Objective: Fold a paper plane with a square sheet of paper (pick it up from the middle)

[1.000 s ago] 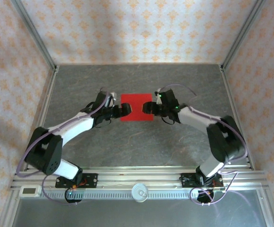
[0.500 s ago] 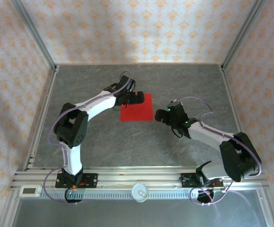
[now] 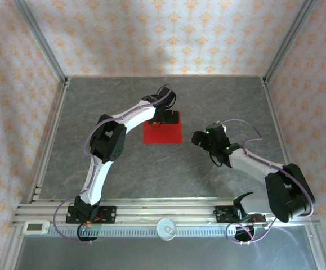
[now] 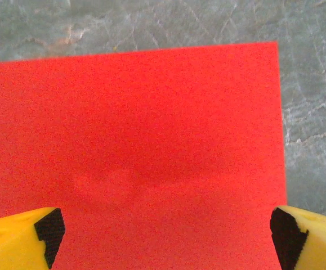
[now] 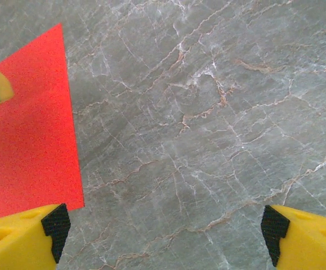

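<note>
Paper (image 4: pixel 134 140) flat below left end effector (image 4: pixel 168 230)

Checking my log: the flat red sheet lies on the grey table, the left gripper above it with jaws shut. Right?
Not quite: the left gripper is open, its yellow fingertips wide apart in the left wrist view. The rest holds: the square sheet of paper lies flat on the grey table, beneath that gripper.

You're facing a grey marbled table (image 3: pixel 168 169), boxed on three sides by pale orange-patterned walls (image 3: pixel 168 39), softly lit.
</note>
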### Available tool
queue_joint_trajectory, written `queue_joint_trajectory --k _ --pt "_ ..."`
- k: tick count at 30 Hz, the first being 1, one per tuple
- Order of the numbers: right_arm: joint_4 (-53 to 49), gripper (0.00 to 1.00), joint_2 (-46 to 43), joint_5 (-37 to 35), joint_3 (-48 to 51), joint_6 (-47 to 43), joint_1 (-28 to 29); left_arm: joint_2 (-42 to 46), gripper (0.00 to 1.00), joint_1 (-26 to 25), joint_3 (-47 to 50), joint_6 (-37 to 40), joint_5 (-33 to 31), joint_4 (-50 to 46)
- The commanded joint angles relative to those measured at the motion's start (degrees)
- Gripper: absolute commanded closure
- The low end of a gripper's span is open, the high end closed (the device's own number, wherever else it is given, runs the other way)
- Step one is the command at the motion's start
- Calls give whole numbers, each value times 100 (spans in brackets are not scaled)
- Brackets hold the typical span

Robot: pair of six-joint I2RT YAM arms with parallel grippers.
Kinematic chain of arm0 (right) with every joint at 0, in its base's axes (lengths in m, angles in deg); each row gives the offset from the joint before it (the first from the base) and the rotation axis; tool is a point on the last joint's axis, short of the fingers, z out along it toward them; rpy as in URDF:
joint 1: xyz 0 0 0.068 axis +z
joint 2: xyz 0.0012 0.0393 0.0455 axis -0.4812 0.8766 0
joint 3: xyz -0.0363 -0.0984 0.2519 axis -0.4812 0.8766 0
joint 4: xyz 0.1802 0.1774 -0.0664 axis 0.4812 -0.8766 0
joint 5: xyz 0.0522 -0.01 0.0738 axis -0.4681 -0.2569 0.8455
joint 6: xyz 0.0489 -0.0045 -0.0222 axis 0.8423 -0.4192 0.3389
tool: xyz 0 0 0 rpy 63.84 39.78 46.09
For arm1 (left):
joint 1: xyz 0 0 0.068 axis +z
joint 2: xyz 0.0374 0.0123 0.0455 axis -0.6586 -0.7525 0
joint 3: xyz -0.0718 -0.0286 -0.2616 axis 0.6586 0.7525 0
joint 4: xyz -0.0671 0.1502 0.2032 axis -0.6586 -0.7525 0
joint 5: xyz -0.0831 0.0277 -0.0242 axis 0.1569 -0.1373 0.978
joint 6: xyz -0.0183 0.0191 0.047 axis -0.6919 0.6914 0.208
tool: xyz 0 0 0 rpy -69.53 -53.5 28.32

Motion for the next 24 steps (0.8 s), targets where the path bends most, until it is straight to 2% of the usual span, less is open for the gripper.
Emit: queue_joint_trajectory --k 1,10,24 --pt "-64 9 -217 -24 87 40 -18 -215 2 4 -459 118 -422 -756" --pt "-99 9 -219 64 104 15 -17 -400 1 4 -605 208 -567 -1078" --pt "-80 9 -205 258 147 36 -22 -580 1 1 -440 105 -366 -887"
